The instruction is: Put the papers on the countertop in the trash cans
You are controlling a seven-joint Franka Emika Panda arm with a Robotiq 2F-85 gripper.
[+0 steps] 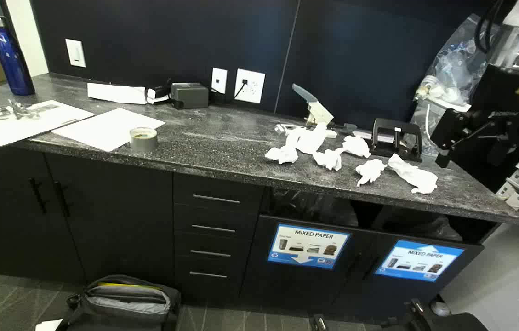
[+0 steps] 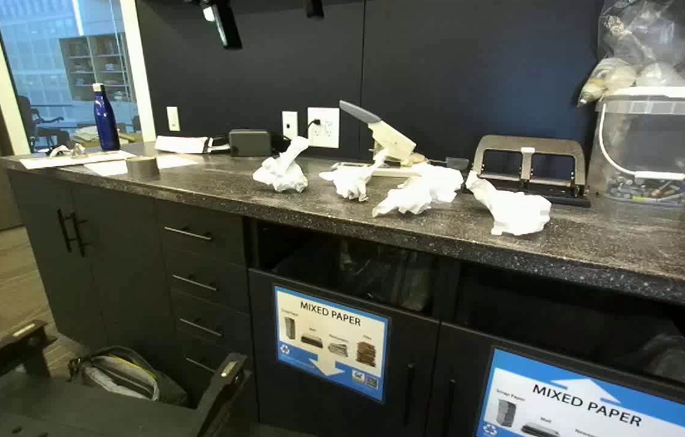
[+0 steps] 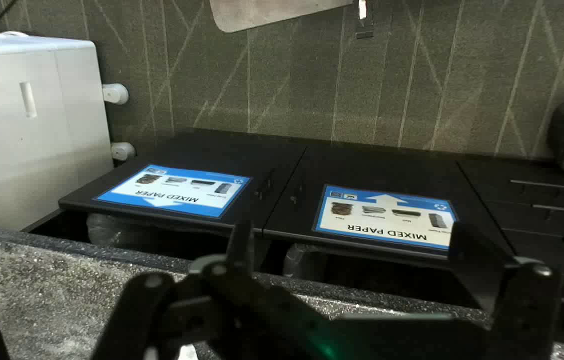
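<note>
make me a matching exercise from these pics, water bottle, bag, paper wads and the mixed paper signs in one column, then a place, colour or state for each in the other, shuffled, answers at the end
Things
1. water bottle
2. bag
3. paper wads
4. MIXED PAPER signs

Place, colour or state
A. white and crumpled, on the countertop
B. on the fronts of the trash cans
C. dark blue, standing upright
D. open, on the floor

Pairs: 1-C, 2-D, 3-A, 4-B

White papers [image 1: 307, 140], speckled dark countertop [image 1: 222, 149], black trash cans [image 1: 298, 282]
</note>
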